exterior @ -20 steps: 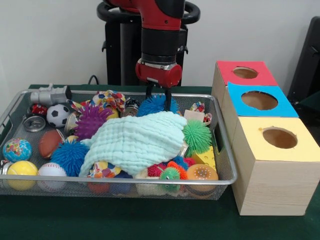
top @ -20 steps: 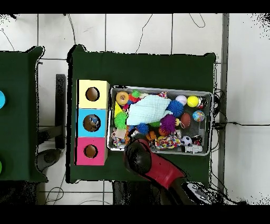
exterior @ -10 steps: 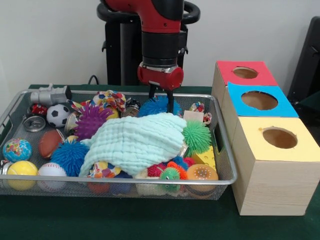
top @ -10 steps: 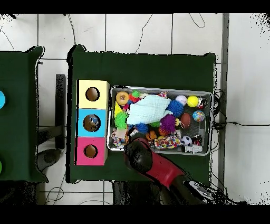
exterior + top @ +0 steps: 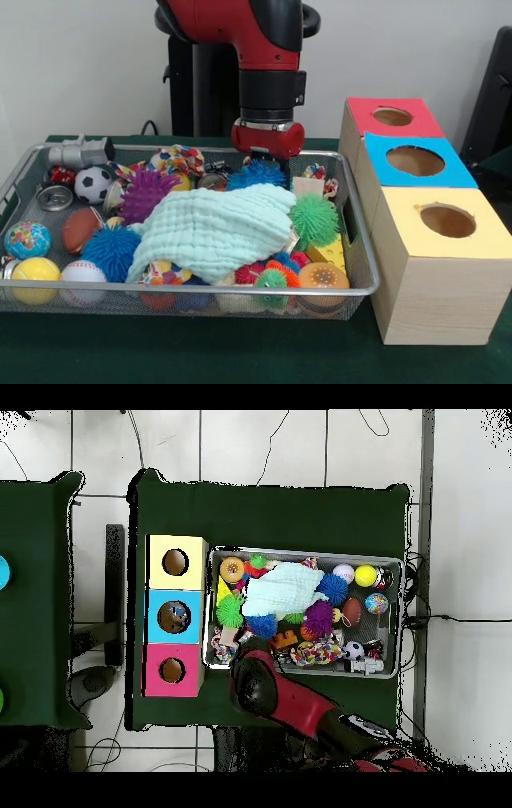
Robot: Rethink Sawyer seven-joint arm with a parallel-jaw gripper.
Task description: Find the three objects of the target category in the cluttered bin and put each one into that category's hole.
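Observation:
A wire mesh bin (image 5: 353, 214) holds a jumble of toys under a mint-green cloth (image 5: 216, 228). My gripper (image 5: 266, 158) hangs at the bin's far edge, low behind a blue spiky ball (image 5: 256, 173), which hides its tips. A green spiky ball (image 5: 314, 218) lies to the right of the cloth, and a purple one (image 5: 146, 192) and a second blue one (image 5: 112, 250) lie to its left. Overhead, the red arm (image 5: 262, 687) covers the bin's (image 5: 400, 614) lower left rim beside the blue spiky ball (image 5: 262, 625).
Three wooden boxes with round holes stand right of the bin: red-topped (image 5: 392, 117), blue-topped (image 5: 414, 160), yellow-topped (image 5: 446, 220). A soccer ball (image 5: 94, 184), football (image 5: 80, 228), baseball (image 5: 82, 276), globe ball (image 5: 26, 239) and grey toy (image 5: 80, 151) fill the bin's left side.
The gripper has shifted right in the front view and dropped lower, so its tips now sit behind the blue spiky ball. The cloth and other toys lie as before.

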